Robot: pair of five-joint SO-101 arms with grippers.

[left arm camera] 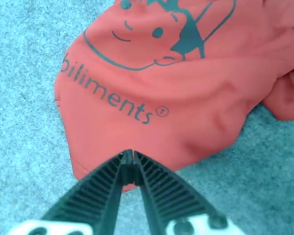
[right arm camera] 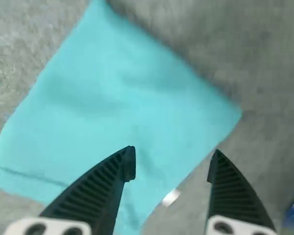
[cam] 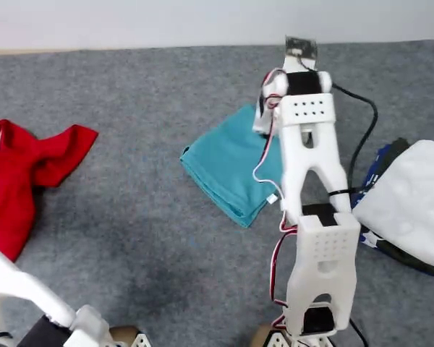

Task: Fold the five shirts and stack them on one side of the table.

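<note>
A grey, carpet-like surface [cam: 145, 87] carries the shirts. A white right arm [cam: 311, 166] hides one side of a folded teal shirt [cam: 224, 163] lying at the centre. The crumpled red shirt [cam: 22, 166], with a dark printed drawing, lies at the left edge, cut off by the frame. A folded white shirt [cam: 412, 195] tops dark garments [cam: 380, 163] at the right edge, also cropped. The right claw [right arm camera: 174, 156] gapes wide over the smooth teal cloth, holding nothing. The left claw [left arm camera: 128, 157] has its ribbed black jaws pressed together well above the red hem.
</note>
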